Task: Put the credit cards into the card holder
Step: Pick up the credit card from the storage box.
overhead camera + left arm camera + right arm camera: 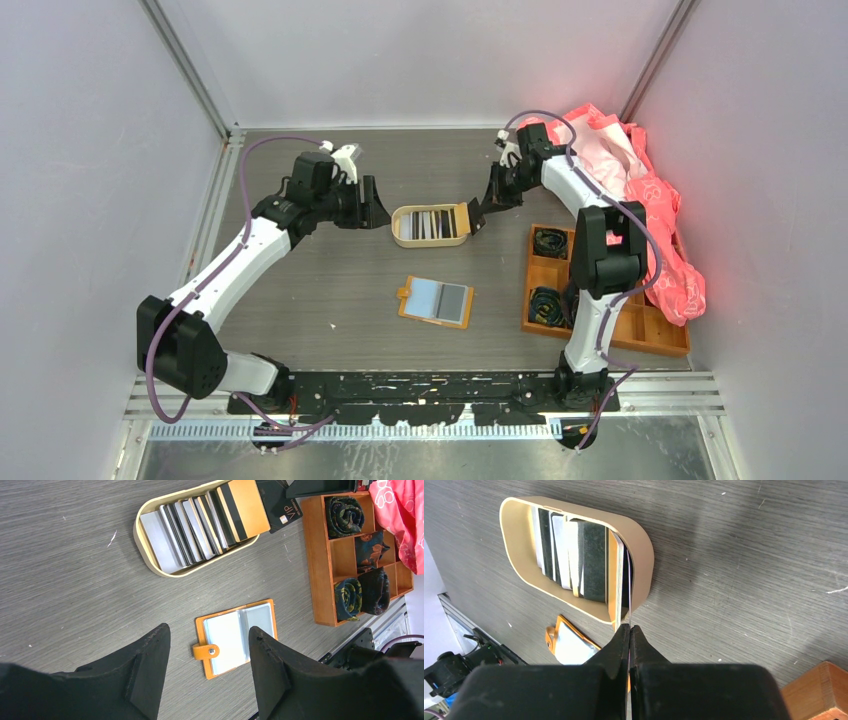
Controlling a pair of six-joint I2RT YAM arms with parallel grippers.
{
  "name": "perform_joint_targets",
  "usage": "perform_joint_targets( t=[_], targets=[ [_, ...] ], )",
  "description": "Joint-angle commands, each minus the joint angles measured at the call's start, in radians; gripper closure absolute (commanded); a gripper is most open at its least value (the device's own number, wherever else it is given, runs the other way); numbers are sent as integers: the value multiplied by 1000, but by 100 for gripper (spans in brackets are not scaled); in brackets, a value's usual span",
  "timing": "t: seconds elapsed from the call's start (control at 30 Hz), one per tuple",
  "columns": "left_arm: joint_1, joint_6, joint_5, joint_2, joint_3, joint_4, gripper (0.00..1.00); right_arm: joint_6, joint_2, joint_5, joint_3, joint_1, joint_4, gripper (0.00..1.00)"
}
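The orange card holder (436, 300) lies open and flat on the table, pale blue sleeves up, snap tab at its left; it also shows in the left wrist view (235, 637) and the right wrist view (569, 642). The oval beige tin (400, 228) behind it holds several credit cards (200, 525) standing in a row. My right gripper (478, 212) is at the tin's right end, shut (629, 627) on a black VIP card (281, 504), seen edge-on (629, 595) just above the tin's rim (644, 555). My left gripper (368, 208) is open and empty (208, 629), left of the tin.
An orange wooden compartment tray (600, 335) with rolled dark ties stands at the right, also in the left wrist view (345, 555). A pink cloth (650, 190) is heaped behind and beside it. Grey walls close in the table on three sides.
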Motion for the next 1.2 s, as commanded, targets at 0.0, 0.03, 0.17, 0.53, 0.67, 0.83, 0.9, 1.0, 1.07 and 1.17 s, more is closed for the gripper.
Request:
perform_joint_targets(
  t=[0.0, 0.03, 0.17, 0.53, 0.67, 0.83, 0.9, 1.0, 1.07, 1.17],
  targets=[
    [6, 2, 21, -22, 27, 34, 40, -32, -77, 31, 24, -4, -7, 99],
    [5, 3, 22, -23, 26, 35, 40, -36, -86, 39, 20, -5, -7, 99],
    [6, 4, 29, -22, 26, 38, 40, -50, -120, 56, 4, -12, -6, 99],
    [5, -146, 323, -46, -125, 380, 31, 9, -311, -146, -167, -31, 98, 99],
    [-2, -350, 323, -149, -361, 793, 31, 158, -398, -340, -309, -30, 277, 99],
    [-34, -566, 206, -245, -655, 1291, 30, 403, -437, -525, -453, 12, 605, 99],
    [-43, -643, 178, -235, -721, 1434, 30, 455, -441, -550, -479, 49, 698, 99],
    [-59, -739, 157, -190, -765, 1599, 30, 468, -446, -566, -495, 110, 752, 99],
    [-69, -772, 149, -166, -763, 1643, 31, 485, -446, -579, -503, 142, 787, 99],
    [-81, -783, 135, -142, -753, 1658, 31, 519, -456, -591, -519, 164, 843, 99]
  ],
)
